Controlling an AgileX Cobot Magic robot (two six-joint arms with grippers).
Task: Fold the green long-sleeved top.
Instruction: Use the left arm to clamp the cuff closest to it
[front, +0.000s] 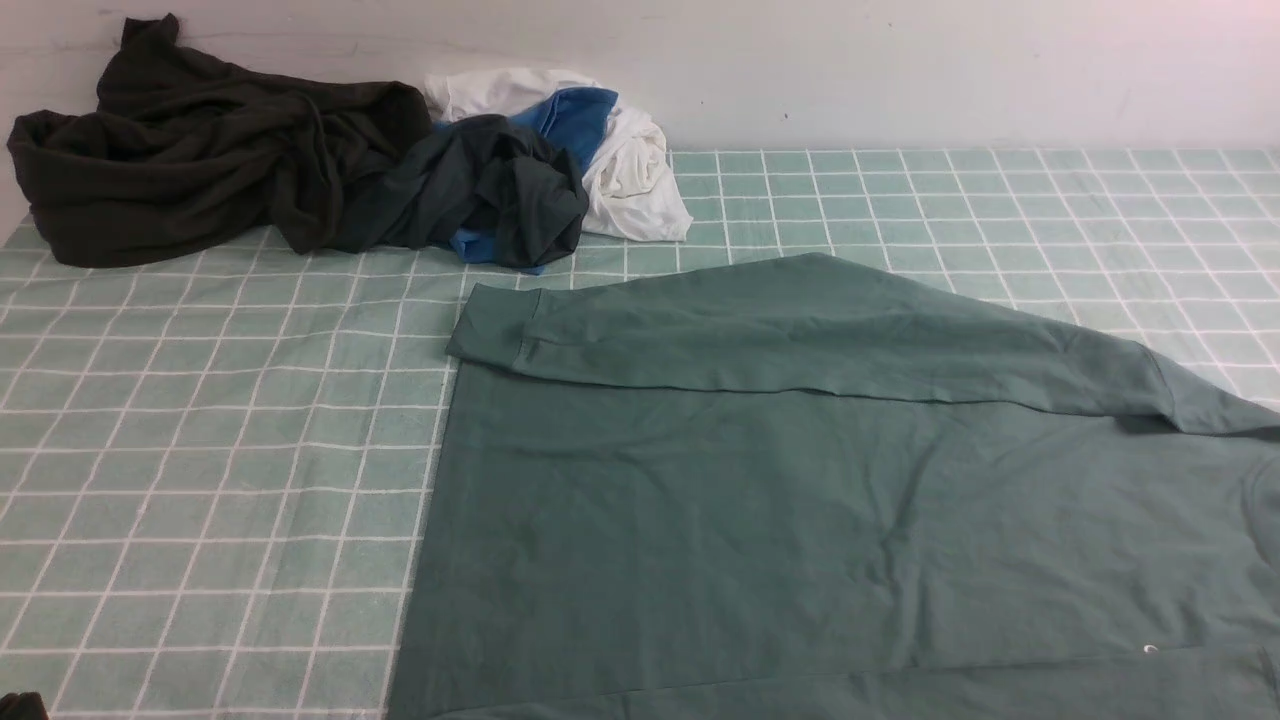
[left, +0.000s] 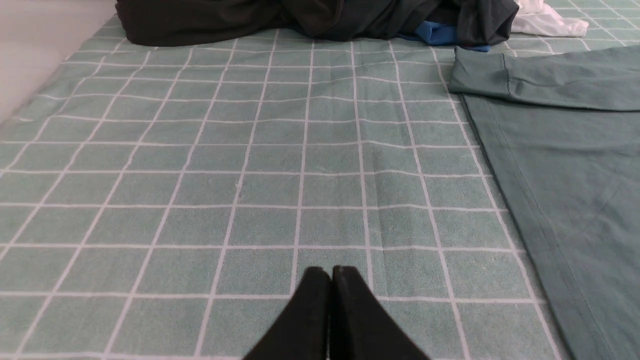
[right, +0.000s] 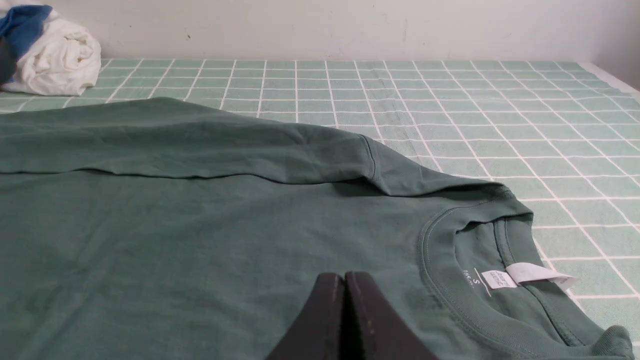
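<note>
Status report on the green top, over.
Left hand, right hand shut, empty. Green long-sleeved top flat, far sleeve folded across it. Clothes pile close behind the cuff.

Closed left claw (left: 331, 274) over checked cloth (left: 200, 190), green long-sleeved top (left: 575, 175) beside it, dark garments (left: 280, 17) beyond

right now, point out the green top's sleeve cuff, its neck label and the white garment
sleeve cuff (front: 490, 325), front view, middle of the ribbed band
neck label (right: 525, 273), right wrist view, white tag's middle
white garment (front: 640, 178), front view, its bunched outer folds
</note>
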